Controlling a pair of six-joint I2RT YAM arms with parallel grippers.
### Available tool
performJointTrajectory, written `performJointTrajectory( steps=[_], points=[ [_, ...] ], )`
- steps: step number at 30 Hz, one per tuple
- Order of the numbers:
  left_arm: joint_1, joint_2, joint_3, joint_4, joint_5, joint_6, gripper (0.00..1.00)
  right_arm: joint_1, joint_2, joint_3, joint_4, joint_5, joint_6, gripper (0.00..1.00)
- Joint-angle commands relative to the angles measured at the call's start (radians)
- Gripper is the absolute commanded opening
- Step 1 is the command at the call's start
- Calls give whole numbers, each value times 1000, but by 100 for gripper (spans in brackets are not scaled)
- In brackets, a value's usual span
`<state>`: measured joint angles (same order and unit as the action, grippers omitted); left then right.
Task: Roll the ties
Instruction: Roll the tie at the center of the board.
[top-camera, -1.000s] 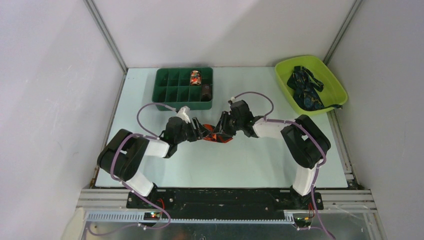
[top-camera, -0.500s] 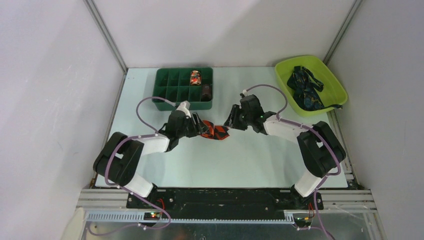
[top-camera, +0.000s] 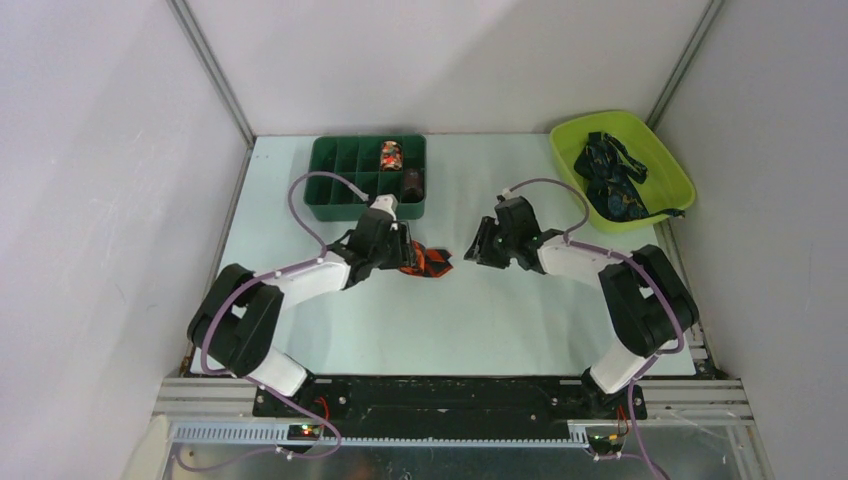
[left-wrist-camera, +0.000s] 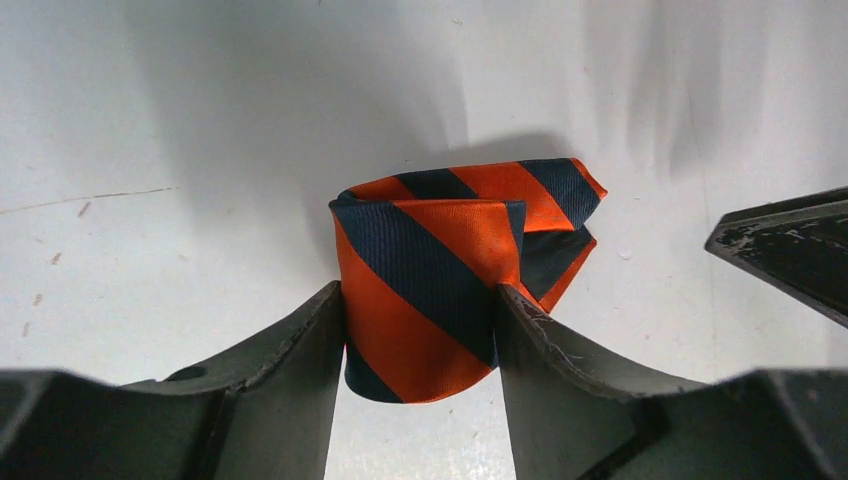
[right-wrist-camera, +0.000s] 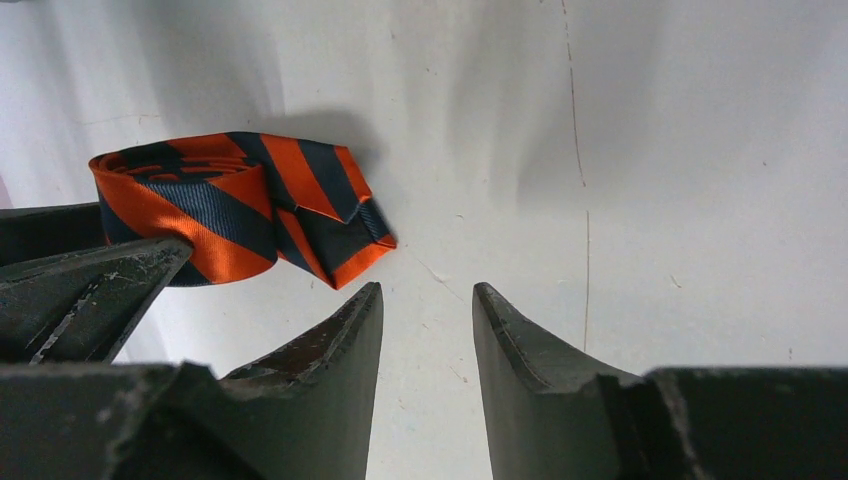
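Withdrawn rightward, right hand (right-wrist-camera: 427, 292) gapes empty; left hand (left-wrist-camera: 420, 292) clamps the rolled tie (left-wrist-camera: 430, 245).

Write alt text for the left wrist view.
A rolled orange tie with navy diagonal stripes is gripped between the two dark fingers of the left pincer, with the white table behind it. A dark finger from the other arm pokes in at the right edge.

A rolled tie (top-camera: 428, 262) lies mid-desk (top-camera: 480, 320) between the left tool's (top-camera: 408, 256) fingers, the right tool (top-camera: 478, 250) near it at 3 o'clock. At 11 o'clock, a compartment tray (top-camera: 340, 180) holds two tie rolls (top-camera: 391, 156); at 1 o'clock, a tub (top-camera: 668, 170) holds heaped ties (top-camera: 612, 180).
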<state>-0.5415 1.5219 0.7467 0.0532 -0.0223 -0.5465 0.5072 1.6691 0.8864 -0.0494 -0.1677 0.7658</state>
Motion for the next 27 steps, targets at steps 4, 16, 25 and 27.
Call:
performJointTrajectory(
  steps=[4, 16, 25, 27],
  points=[
    [-78, 39, 162, -251, -207, 110, 58, -16, -60, -20, 24, 17, -18, 41],
    [-210, 245, 436, -541, -436, 192, 55, -42, -95, -62, 34, 18, -13, 41],
    [-295, 372, 597, -702, -607, 221, 54, -58, -114, -83, 33, 21, -14, 41],
    [-308, 397, 624, -726, -626, 228, 54, -59, -116, -87, 34, 22, -15, 41]
  ],
)
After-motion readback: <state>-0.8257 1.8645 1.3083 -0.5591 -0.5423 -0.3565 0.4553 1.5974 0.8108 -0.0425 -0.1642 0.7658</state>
